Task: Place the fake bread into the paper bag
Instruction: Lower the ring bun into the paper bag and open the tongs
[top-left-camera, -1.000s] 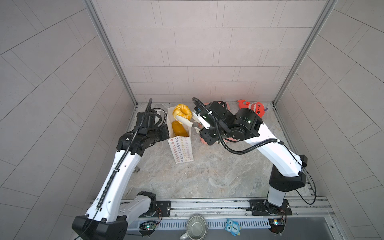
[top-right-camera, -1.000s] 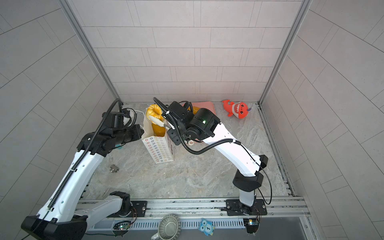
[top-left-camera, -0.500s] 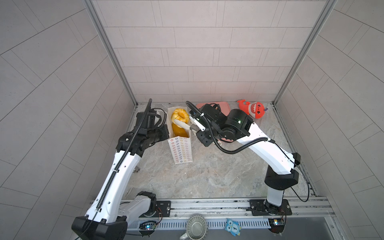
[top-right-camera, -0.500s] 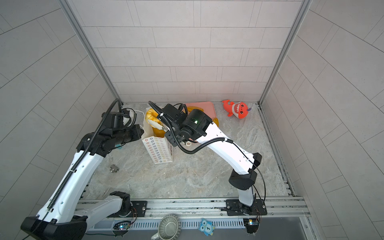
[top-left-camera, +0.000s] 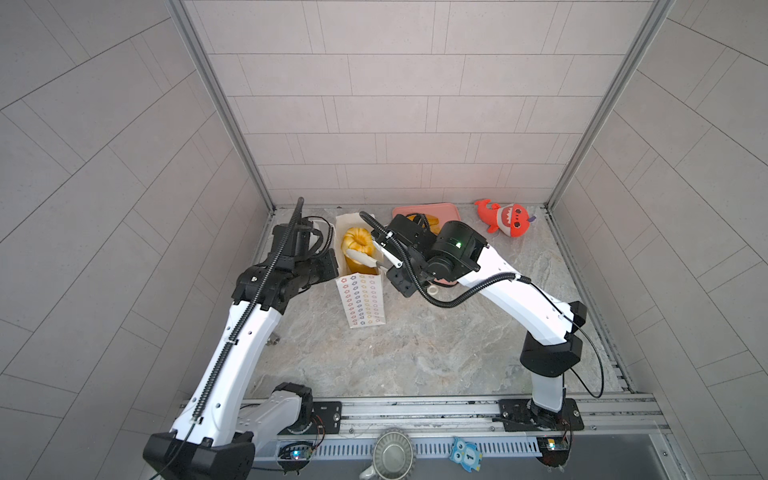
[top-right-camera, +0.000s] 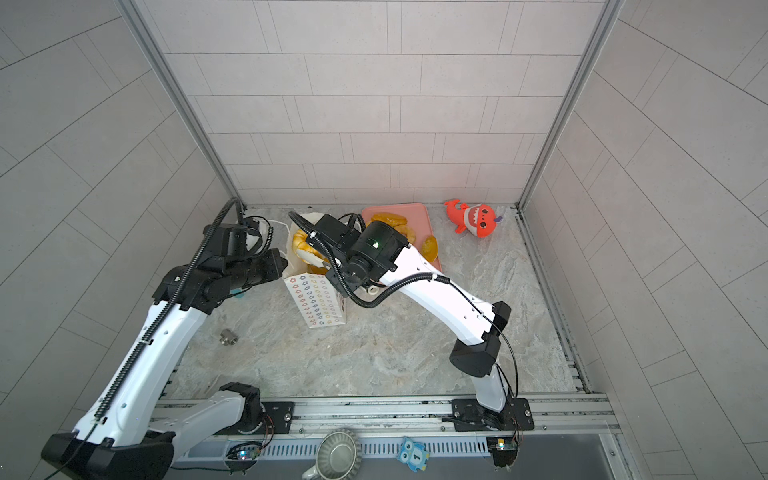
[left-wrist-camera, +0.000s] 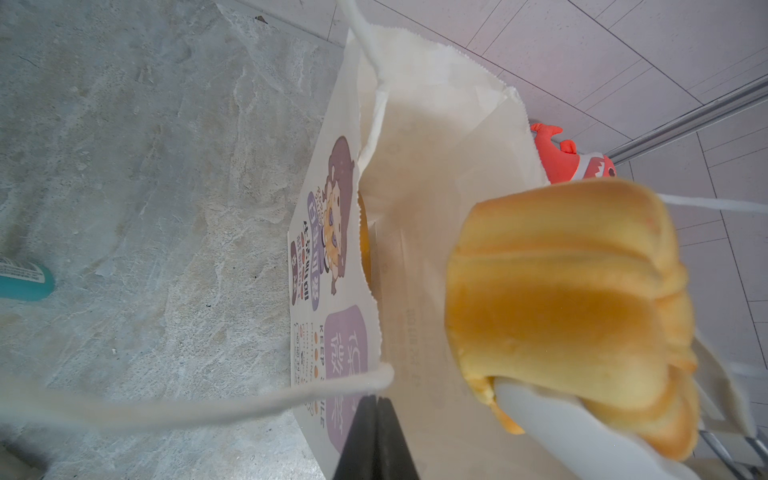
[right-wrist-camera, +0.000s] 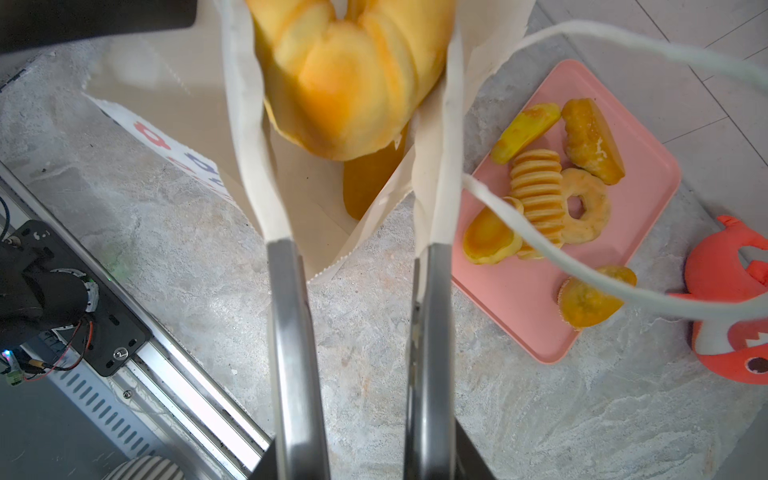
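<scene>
One fluted bundt pinched in right gripper over open paper bag at far left (long loaf already inside), left gripper pressed together on bag's left rim, six pastries on pink tray just right.

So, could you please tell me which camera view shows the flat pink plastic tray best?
The right wrist view: the flat pink plastic tray lies almost wholly in sight, crossed only by a white cord handle. In both top views the right arm covers much of the tray. The left wrist view does not show it.
</scene>
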